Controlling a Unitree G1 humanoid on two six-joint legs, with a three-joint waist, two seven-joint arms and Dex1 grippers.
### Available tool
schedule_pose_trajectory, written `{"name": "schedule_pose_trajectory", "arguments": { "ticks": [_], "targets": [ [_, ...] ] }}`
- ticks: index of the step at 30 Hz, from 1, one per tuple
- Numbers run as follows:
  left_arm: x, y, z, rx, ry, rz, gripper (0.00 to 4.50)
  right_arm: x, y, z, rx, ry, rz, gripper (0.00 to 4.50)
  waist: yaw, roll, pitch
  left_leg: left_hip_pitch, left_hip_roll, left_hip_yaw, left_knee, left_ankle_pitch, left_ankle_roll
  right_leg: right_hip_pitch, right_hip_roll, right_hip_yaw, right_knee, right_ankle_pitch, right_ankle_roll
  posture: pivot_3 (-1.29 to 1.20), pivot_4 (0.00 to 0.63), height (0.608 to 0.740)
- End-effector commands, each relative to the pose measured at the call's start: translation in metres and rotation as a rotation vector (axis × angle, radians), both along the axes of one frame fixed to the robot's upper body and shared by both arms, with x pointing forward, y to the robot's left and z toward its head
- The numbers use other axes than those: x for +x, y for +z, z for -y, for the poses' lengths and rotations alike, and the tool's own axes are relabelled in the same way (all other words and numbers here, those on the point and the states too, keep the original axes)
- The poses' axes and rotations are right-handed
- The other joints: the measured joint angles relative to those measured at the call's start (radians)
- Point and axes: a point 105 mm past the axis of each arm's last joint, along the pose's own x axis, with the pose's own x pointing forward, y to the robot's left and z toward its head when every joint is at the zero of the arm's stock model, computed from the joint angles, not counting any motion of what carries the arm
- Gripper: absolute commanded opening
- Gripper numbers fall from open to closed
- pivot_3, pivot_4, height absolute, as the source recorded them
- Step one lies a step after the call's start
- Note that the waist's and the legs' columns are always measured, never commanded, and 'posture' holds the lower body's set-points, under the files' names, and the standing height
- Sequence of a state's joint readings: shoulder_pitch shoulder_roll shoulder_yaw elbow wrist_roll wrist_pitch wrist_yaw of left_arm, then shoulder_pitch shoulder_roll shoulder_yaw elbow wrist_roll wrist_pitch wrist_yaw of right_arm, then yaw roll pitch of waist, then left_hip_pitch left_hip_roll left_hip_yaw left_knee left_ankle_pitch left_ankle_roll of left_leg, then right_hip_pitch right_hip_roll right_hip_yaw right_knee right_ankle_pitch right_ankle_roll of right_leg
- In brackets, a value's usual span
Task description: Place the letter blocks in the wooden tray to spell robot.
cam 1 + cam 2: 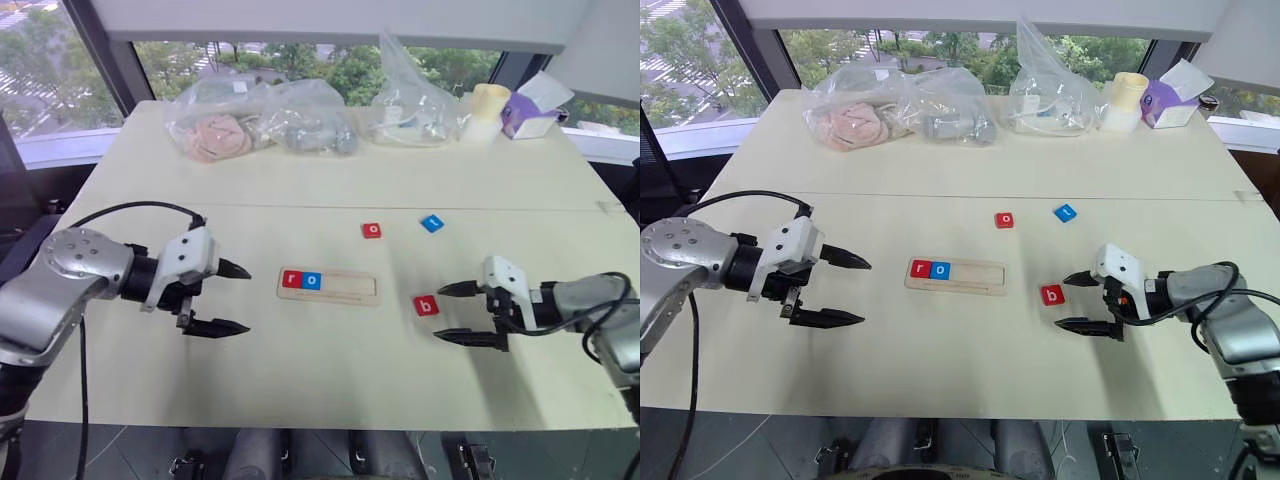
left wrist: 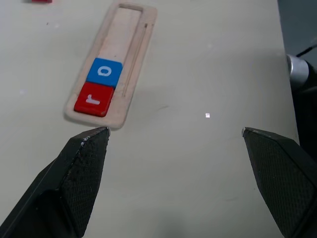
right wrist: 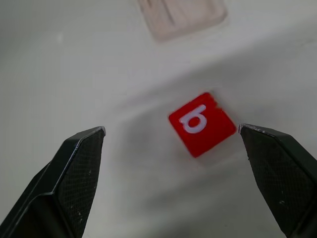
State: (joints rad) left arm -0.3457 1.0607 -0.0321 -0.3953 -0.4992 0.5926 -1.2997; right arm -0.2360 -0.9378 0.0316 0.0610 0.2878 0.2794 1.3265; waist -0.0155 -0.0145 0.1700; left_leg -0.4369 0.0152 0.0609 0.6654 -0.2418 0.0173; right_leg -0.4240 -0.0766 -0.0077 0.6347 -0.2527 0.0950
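Note:
The wooden tray (image 1: 329,286) lies mid-table with a red "r" block (image 1: 291,279) and a blue "o" block (image 1: 312,281) at its left end. A red "b" block (image 1: 426,306) lies flat on the table right of the tray. Further back sit a red "o" block (image 1: 371,230) and a blue block (image 1: 432,223). My right gripper (image 1: 458,313) is open, its tips just right of the "b" block, which shows between the tips, almost at the right-hand one, in the right wrist view (image 3: 202,124). My left gripper (image 1: 233,298) is open and empty, left of the tray.
Clear plastic bags (image 1: 262,120) of items, a pale cup (image 1: 487,110) and a purple tissue box (image 1: 533,112) line the table's far side by the window. The near part of the table (image 1: 330,370) is bare.

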Motion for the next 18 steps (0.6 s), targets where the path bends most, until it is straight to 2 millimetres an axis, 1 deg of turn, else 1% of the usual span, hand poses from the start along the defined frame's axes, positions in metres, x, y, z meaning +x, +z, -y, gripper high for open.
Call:
{"name": "schedule_pose_trajectory", "arguments": {
  "ticks": [1, 5, 6, 8, 10, 12, 13, 15, 16, 18],
  "targets": [
    [-0.006, 0.006, -0.004, 0.003, 0.021, 0.023, 4.50, 0.010, -0.002, 0.000, -0.011, 0.043, 0.032, 4.46, 0.000, 0.000, 0.000, 0.000, 0.000, 0.000, 0.000, 0.000, 0.000, 0.000, 0.001, 0.000, 0.000, 0.000, 0.000, 0.00, 0.150, 0.739],
    [-0.007, 0.003, -0.007, -0.005, 0.059, 0.013, 4.50, 0.018, -0.018, 0.000, -0.016, 0.054, 0.023, 4.46, 0.005, 0.000, 0.000, 0.000, 0.001, 0.000, 0.000, 0.000, 0.000, 0.000, 0.001, 0.000, 0.000, 0.000, 0.000, 0.00, 0.150, 0.739],
    [-0.006, 0.003, -0.007, -0.012, 0.072, 0.012, 4.50, 0.020, -0.023, 0.001, -0.023, 0.061, 0.022, 4.23, 0.005, 0.000, 0.000, 0.000, 0.000, 0.000, 0.000, 0.000, 0.000, 0.000, 0.001, 0.000, 0.000, 0.000, 0.000, 0.00, 0.150, 0.739],
    [-0.006, 0.003, -0.008, -0.020, 0.088, 0.009, 4.50, 0.021, -0.028, 0.003, -0.041, 0.085, 0.017, 3.62, 0.003, 0.000, 0.000, 0.002, 0.000, 0.000, 0.001, 0.000, 0.000, 0.003, 0.001, 0.000, 0.000, 0.000, 0.000, 0.00, 0.150, 0.739],
    [-0.006, 0.003, -0.010, -0.019, 0.099, 0.009, 4.50, 0.021, -0.027, 0.001, -0.031, 0.101, 0.012, 2.65, 0.003, 0.000, 0.000, 0.007, 0.000, 0.001, 0.001, 0.000, 0.000, 0.007, 0.000, 0.000, 0.000, 0.000, 0.000, 0.00, 0.150, 0.739],
    [-0.006, 0.002, -0.011, -0.019, 0.108, 0.008, 4.50, 0.019, -0.025, 0.001, -0.029, 0.117, 0.006, 1.55, 0.004, 0.000, 0.000, 0.012, 0.000, 0.000, -0.001, 0.000, 0.000, 0.011, 0.000, 0.000, -0.001, 0.000, 0.000, 0.00, 0.150, 0.739],
    [-0.006, 0.002, -0.012, -0.020, 0.113, 0.007, 4.50, 0.019, -0.024, 0.002, -0.035, 0.118, 0.004, 1.13, 0.004, 0.000, 0.000, 0.012, 0.000, 0.000, -0.001, 0.000, 0.000, 0.011, -0.001, 0.000, -0.001, 0.000, 0.000, 0.00, 0.150, 0.739],
    [-0.006, 0.001, -0.012, -0.022, 0.118, 0.006, 4.50, 0.019, -0.020, 0.002, -0.026, 0.110, 0.002, 1.14, 0.004, 0.000, 0.000, 0.012, 0.001, 0.000, -0.001, 0.000, 0.000, 0.012, -0.002, 0.000, -0.001, 0.000, 0.000, 0.00, 0.150, 0.739],
    [-0.005, 0.001, -0.013, -0.023, 0.123, 0.006, 4.50, 0.021, -0.010, -0.004, 0.023, 0.090, 0.002, 1.14, 0.004, 0.000, 0.000, 0.012, 0.001, 0.000, -0.001, 0.000, 0.000, 0.012, -0.002, 0.000, -0.001, 0.000, 0.000, 0.00, 0.150, 0.739],
    [-0.003, 0.000, -0.014, -0.028, 0.139, 0.009, 4.50, 0.027, 0.018, -0.026, 0.141, 0.076, 0.033, 1.14, 0.003, 0.000, 0.000, 0.012, 0.001, 0.000, -0.001, 0.000, 0.000, 0.012, -0.003, 0.000, -0.001, 0.000, -0.001, 0.00, 0.150, 0.739]
  ]
}}
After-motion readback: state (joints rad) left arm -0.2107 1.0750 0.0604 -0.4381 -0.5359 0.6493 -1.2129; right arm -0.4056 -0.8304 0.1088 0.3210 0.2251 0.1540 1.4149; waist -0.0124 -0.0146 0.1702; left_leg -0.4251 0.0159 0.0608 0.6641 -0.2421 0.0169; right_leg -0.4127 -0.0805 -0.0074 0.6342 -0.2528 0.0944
